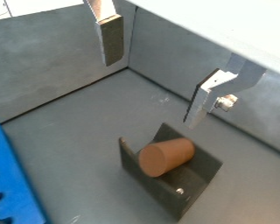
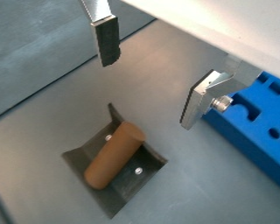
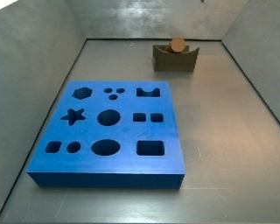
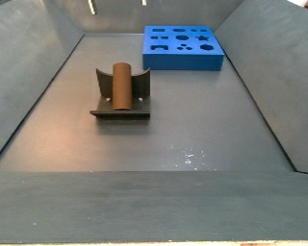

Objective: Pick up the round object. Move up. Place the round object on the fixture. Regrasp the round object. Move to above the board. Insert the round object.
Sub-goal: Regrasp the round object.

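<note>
In both wrist views my gripper [image 1: 157,74] hangs wide open and empty above the round object [image 1: 166,157], which lies on its side in the fixture [image 1: 178,185] — fingers [image 2: 106,42] well clear. In a side view the round object [image 4: 118,83] points lengthwise toward the board [image 4: 183,46], upper centre.

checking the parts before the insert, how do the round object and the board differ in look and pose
The round object is a small orange-brown cylinder; the board is a large blue slab with shaped holes. The round object lies in the fixture; the board rests flat on the floor. The open gripper hangs above, touching neither.
</note>
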